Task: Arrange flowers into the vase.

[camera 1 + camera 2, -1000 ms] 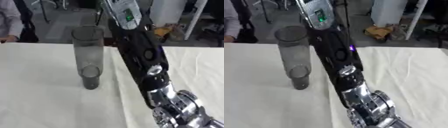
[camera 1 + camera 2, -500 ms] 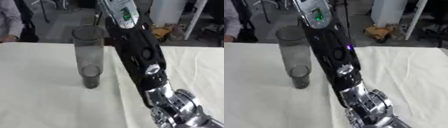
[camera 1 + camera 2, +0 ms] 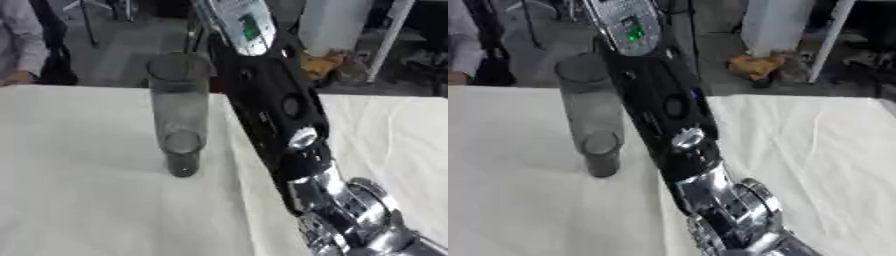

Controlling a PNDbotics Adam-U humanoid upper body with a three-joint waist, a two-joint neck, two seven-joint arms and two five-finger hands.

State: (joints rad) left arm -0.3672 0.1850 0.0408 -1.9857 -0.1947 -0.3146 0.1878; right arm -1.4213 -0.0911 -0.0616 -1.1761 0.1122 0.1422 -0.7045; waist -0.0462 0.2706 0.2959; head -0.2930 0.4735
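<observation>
A tall smoked-grey glass vase [image 3: 179,115] stands upright on the white-clothed table [image 3: 79,200], left of centre. I see no stems inside it and no flowers in either view. A black and silver robot arm [image 3: 280,115] rises from the lower right corner and slants up past the vase's right side, leaving the picture at the top. Its upper segment carries a grey panel with a green light [image 3: 630,30]. The arm passes close beside the vase; whether it touches it I cannot tell. Neither hand shows in either view.
The white cloth lies wrinkled on the right half of the table [image 3: 824,150]. The table's far edge [image 3: 79,86] runs just behind the vase. Beyond it are a dark floor, a white pillar [image 3: 776,25] and an orange object [image 3: 754,65].
</observation>
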